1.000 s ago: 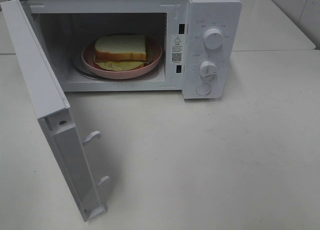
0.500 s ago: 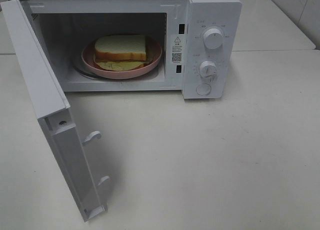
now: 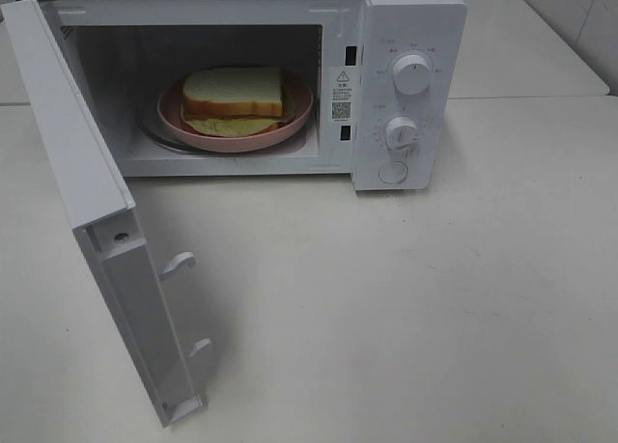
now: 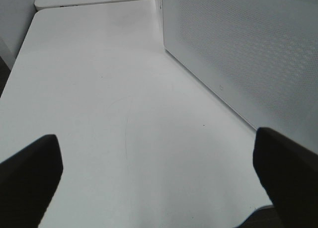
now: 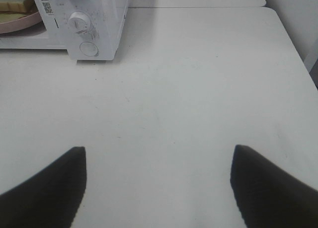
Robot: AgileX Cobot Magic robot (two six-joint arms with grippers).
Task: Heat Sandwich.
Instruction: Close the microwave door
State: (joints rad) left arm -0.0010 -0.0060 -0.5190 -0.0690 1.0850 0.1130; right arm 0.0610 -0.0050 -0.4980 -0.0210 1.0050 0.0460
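The sandwich [image 3: 233,97], white bread with a yellow-green filling, lies on a round pink plate [image 3: 299,112] inside the white microwave [image 3: 406,18]. The microwave door [image 3: 97,221] stands wide open, swung out to the front left. Neither arm shows in the high view. My left gripper [image 4: 159,176] is open over bare table, with the door's perforated outer face [image 4: 248,49] beside it. My right gripper [image 5: 158,188] is open too, well back from the microwave's knobs [image 5: 78,20]; an edge of the sandwich [image 5: 14,0] and plate [image 5: 20,22] shows there.
The white table [image 3: 435,298] stretches in front of and right of the microwave. The control panel carries two dials [image 3: 412,74] and a round button [image 3: 393,172]. A second table section [image 3: 521,47] lies behind. The table's right edge [image 5: 293,44] shows in the right wrist view.
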